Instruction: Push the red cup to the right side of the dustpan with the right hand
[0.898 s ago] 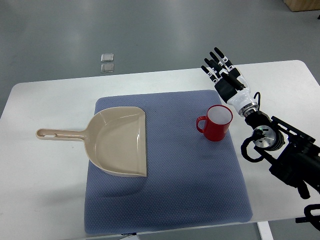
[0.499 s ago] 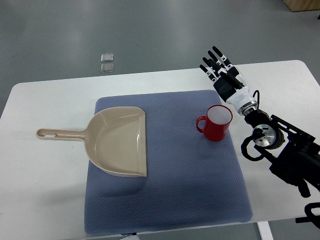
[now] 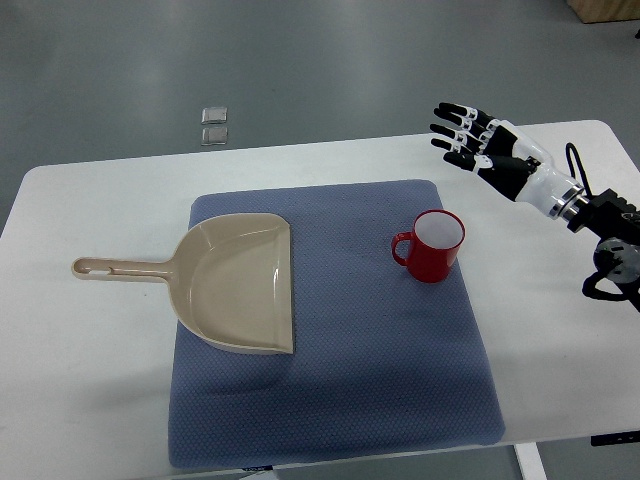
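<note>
You have the red cup standing upright on the blue mat, toward the mat's right edge, its handle pointing to 9 o'clock and its white inside showing. From the cup, the beige dustpan lies well apart at 9 o'clock on the left part of the mat, with its long handle sticking out over the white table. Your right hand hangs over the table at about 1 o'clock from the cup (clear of it, not touching), fingers stretched out and spread wide toward 10 o'clock, holding nothing. Its arm comes in from the right edge.
</note>
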Robot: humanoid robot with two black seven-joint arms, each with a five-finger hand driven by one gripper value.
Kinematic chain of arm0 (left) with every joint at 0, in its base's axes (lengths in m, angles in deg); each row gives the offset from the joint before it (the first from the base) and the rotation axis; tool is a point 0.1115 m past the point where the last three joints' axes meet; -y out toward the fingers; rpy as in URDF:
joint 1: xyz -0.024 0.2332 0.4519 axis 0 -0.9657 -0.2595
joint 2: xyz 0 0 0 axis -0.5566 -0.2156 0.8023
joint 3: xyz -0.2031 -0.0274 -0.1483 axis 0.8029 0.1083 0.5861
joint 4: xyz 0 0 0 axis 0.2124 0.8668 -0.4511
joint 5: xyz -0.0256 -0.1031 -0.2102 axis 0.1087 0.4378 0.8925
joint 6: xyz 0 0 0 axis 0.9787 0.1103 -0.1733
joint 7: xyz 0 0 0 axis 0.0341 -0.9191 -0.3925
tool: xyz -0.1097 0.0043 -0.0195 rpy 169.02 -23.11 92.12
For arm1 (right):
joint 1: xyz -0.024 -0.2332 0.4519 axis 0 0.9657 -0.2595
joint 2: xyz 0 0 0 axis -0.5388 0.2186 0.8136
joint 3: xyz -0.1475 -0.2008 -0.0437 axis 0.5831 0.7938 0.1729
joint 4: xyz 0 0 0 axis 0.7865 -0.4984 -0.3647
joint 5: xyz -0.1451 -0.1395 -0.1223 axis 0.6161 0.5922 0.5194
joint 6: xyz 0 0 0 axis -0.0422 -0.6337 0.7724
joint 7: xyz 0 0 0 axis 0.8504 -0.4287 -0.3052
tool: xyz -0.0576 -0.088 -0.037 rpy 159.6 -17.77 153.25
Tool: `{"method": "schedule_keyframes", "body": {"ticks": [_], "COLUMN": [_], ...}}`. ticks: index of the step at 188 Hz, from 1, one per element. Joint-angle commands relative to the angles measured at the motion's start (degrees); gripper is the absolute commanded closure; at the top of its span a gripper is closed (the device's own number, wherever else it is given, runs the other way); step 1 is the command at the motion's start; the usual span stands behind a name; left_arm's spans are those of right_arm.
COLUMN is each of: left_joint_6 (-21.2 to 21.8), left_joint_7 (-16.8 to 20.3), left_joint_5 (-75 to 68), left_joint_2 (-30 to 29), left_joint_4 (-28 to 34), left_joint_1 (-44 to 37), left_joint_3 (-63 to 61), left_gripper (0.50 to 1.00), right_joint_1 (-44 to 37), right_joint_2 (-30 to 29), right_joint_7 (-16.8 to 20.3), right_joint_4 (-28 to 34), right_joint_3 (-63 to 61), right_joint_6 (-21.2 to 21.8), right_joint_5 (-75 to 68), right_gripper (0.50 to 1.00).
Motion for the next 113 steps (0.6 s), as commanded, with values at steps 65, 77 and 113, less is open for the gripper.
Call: {"method": "schedule_keyframes", "body": {"ticks": [65, 77, 113], "left_joint_6": [0.0, 0.0, 0.0], "left_joint_7": [0.0, 0.0, 0.0], "left_joint_5": [0.0, 0.0, 0.0], "left_joint_2": [0.0, 0.0, 0.0], "left_joint_4": [0.0, 0.1, 0.0], "left_joint_1": [0.0, 0.0, 0.0], "left_joint_3": [-0.1, -0.1, -0.1], "left_gripper": [0.500, 0.500, 0.500], "right_joint_1": [3.4, 3.6, 5.1], "right_joint_2": [6.4, 6.4, 6.4], "right_joint_7": [-7.8, -7.8, -7.8], "right_joint_4": [4.0, 4.0, 4.0], "right_joint_3": [0.0, 0.0, 0.0], "right_joint_6": [0.0, 0.0, 0.0], "right_joint_5": [13.5, 16.3, 23.8], "right_gripper": [0.566, 0.566, 0.566]}}
